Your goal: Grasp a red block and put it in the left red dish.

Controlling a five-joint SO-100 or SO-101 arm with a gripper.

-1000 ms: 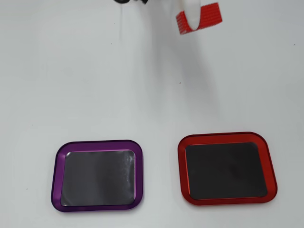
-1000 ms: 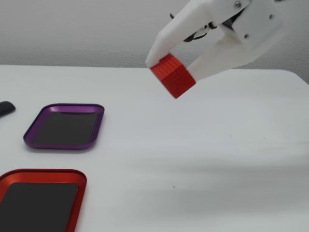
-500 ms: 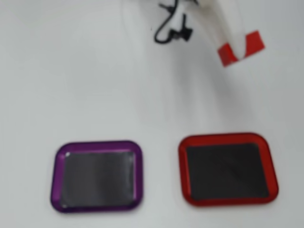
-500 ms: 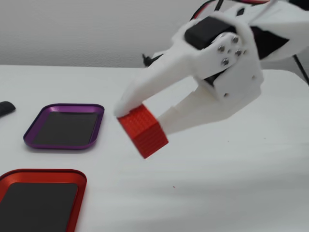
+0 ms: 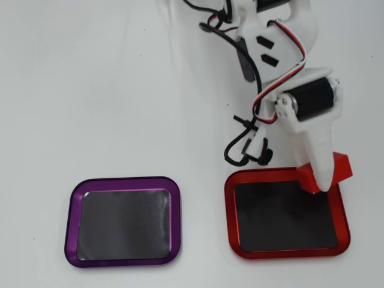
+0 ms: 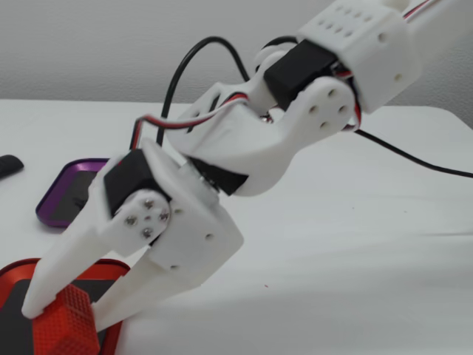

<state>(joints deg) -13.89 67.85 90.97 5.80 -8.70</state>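
The red block (image 5: 342, 165) is a small ribbed red brick held between my white gripper's fingers (image 5: 324, 180). In the overhead view it hangs over the top right corner of the red dish (image 5: 231, 217), partly past the rim. In the fixed view the gripper (image 6: 68, 314) is shut on the block (image 6: 66, 325) just over the red dish's rim (image 6: 15, 268) and dark floor. I cannot tell whether the block touches the dish.
The purple-rimmed dish (image 5: 72, 219) lies left of the red dish in the overhead view and shows behind the arm in the fixed view (image 6: 52, 201). Black cables (image 5: 246, 147) loop from the arm above the red dish. A small dark object (image 6: 7, 166) sits at the fixed view's left edge.
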